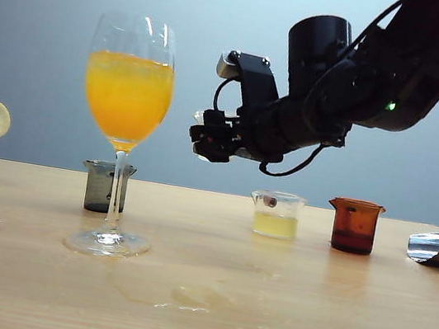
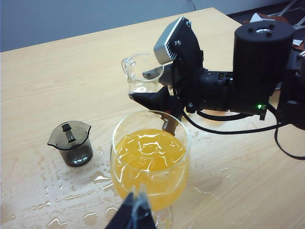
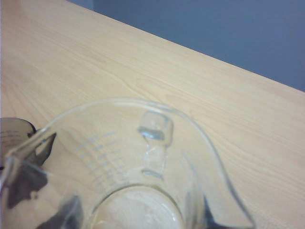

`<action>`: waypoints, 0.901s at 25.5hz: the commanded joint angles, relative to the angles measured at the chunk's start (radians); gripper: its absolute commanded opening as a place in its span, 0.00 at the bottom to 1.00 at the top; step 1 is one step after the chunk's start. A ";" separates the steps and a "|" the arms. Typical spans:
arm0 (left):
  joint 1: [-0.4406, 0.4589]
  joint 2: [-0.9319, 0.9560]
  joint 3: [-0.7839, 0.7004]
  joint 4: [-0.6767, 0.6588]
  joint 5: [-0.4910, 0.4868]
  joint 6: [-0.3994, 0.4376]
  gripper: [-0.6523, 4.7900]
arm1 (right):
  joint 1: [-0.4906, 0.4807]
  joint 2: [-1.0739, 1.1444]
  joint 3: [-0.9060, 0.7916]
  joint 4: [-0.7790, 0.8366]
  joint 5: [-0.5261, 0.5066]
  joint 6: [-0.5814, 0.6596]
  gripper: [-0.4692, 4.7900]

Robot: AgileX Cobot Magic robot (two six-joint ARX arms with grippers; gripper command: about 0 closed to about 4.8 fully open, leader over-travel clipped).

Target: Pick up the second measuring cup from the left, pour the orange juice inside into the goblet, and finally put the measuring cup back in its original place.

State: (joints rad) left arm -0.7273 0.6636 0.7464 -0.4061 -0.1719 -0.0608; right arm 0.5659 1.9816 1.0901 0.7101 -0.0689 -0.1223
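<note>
The right gripper point(image 2: 151, 93) is gripping the emptied second measuring cup point(image 2: 139, 72) in the air beside the full goblet point(image 1: 129, 88), the left gripper point(image 2: 135, 213) is closed on nothing, and clipping that rim risks spilling orange juice point(image 2: 150, 157)

I see the second measuring cup point(image 2: 139, 72), clear and emptied, held above the table point(image 1: 305, 312). The goblet point(image 1: 128, 100) stands upright near the table's left edge, its bowl holding orange juice point(image 1: 127, 93).
</note>
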 commanded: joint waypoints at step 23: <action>0.000 -0.001 0.004 -0.005 -0.011 0.002 0.11 | 0.074 0.077 0.005 0.037 0.077 0.151 0.30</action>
State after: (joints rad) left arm -0.7273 0.6632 0.7464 -0.4194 -0.1799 -0.0608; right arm 0.6434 2.0521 1.0935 0.7212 0.0010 0.0219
